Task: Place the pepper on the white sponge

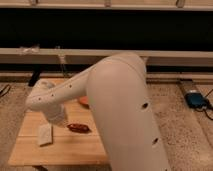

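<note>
Though beside gripper [59,118], pepper [78,128] lengthwise left-right.

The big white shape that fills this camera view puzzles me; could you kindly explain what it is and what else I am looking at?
That white shape is the robot's single arm, seen very close. It sweeps from the lower right of the picture towards the left. There is only one camera; it looks down along the arm, but where it is mounted is not known.

At the arm's far end hangs the gripper, its two-finger hand, low over a wooden table.

On the wood lie a small white sponge and a dark-red pepper, with the gripper between them. The pepper rests on the table, not on the sponge, right beside the gripper; I cannot tell whether they touch. An orange object farther back is mostly hidden by the arm.
</note>
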`<control>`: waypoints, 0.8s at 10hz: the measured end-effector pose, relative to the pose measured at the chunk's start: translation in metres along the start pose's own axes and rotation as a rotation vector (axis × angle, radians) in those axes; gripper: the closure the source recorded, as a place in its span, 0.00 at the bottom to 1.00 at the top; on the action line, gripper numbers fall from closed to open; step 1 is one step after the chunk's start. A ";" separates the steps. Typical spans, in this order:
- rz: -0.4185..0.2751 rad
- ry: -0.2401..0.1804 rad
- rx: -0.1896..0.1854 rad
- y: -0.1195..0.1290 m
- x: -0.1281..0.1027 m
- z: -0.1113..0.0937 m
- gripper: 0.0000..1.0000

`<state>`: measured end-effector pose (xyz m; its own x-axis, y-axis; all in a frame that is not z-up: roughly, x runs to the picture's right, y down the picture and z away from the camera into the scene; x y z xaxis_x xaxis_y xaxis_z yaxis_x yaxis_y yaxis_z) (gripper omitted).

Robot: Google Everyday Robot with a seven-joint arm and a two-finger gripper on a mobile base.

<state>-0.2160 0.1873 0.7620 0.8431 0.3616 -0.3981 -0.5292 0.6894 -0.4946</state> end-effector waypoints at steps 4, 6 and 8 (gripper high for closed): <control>0.057 0.020 -0.031 -0.024 0.011 0.021 0.34; 0.055 0.034 -0.039 -0.024 0.013 0.027 0.34; 0.055 0.054 -0.047 -0.026 0.018 0.033 0.34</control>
<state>-0.1839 0.1968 0.7927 0.8068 0.3633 -0.4659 -0.5797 0.6389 -0.5056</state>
